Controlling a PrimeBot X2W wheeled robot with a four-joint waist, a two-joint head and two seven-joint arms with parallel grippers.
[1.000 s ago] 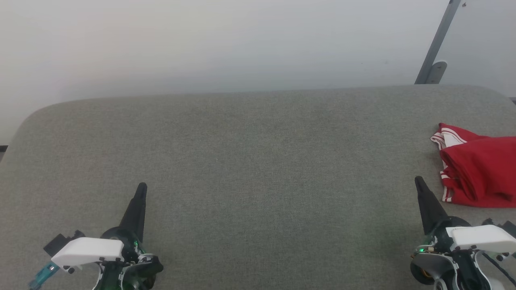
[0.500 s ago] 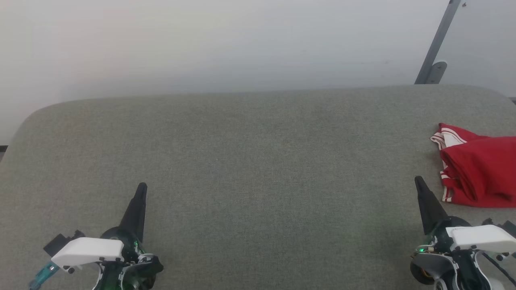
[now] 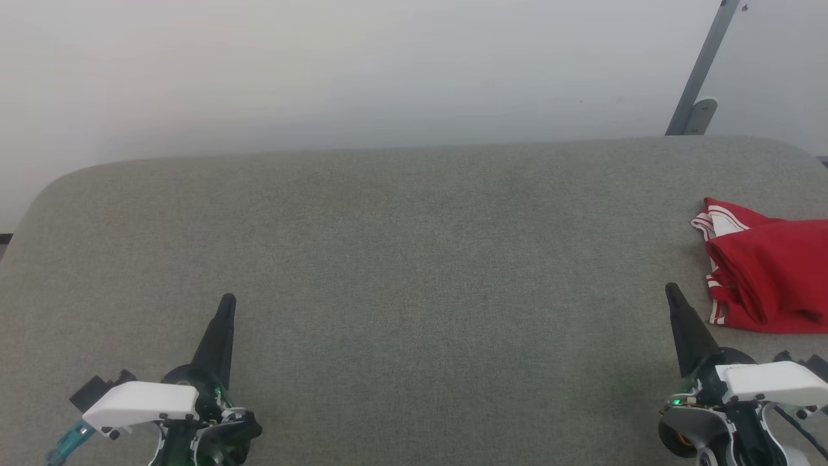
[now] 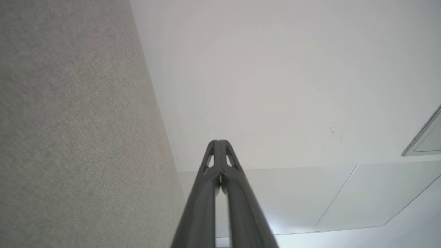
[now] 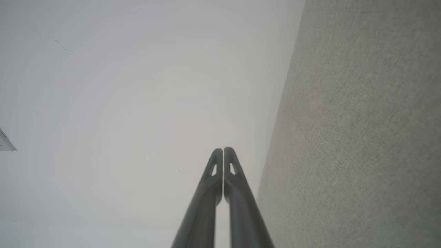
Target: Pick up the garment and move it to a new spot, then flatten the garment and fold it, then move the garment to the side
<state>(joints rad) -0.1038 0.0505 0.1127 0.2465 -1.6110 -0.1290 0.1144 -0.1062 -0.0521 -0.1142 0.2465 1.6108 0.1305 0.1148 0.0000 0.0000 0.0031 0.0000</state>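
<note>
Your left tool at 7 o'clock and right tool at 5 o'clock are both pressed together, empty. The garment lies bunched on the tabletop at 3 o'clock, near the right tool.

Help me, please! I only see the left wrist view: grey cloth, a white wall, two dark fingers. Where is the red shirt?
Observer: In the head view the shirt lies at the right edge of the grey surface, partly cut off by the frame.
Operator: Is anything holding it?
Observer: No. The right jaws are shut, and their tip sits just left of the shirt, apart from it.
Operator: Is it flat?
Observer: No, it's a rumpled bundle, with striped trim showing on its left side.
</note>
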